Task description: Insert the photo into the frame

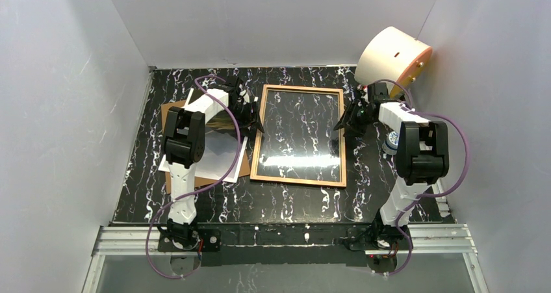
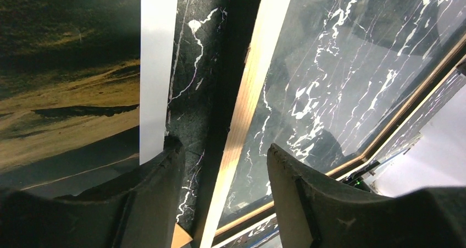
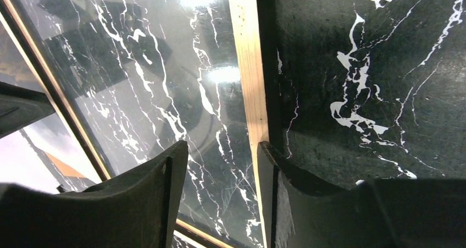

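Top external gave me the frame (image 1: pixel 298 134) flat at the table's (image 1: pixel 292 205) middle, long axis near-to-far, with the photo (image 2: pixel 66 94) just beside it toward the left edge. Left gripper (image 2: pixel 222 154) and right gripper (image 3: pixel 222 149) each stood open astride a long rail, clamping nothing.

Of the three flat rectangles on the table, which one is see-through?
The frame, alone in the middle: the table shows through its pane. The photo and board, stacked at left, are opaque.

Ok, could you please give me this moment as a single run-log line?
phase: pre-grasp | left gripper: open, straddling frame left rail | right gripper: open, straddling right rail | photo: flat beside frame, not inserted
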### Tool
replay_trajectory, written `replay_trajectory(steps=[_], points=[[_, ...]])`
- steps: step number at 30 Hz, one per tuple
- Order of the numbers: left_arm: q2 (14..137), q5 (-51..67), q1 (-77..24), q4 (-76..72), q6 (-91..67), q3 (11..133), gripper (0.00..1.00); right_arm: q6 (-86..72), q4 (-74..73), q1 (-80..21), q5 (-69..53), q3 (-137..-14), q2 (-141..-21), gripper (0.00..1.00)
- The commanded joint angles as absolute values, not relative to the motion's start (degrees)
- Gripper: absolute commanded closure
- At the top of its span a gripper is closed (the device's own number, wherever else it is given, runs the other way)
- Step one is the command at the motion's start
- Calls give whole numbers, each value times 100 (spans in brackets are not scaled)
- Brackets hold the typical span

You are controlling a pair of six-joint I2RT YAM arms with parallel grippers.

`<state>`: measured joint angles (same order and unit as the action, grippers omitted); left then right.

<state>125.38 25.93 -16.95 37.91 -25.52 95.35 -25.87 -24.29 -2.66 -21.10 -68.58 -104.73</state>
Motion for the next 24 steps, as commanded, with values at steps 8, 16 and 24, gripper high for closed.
replay_trajectory(steps=[8, 16, 24], points=[[12658, 2790, -1695, 3722, -2569, 9290, 55, -2581, -2642, -330, -1736, -6847, -10548, 42], [12566, 2919, -1701, 3708, -2685, 9304, 62, -2725, -2400, -327, -1548, -6698, -9921, 39], [12397, 3011, -1821, 3669, -2934, 9303, 62, -3052, -2121, -325, -1785, -6390, -9389, 39]])
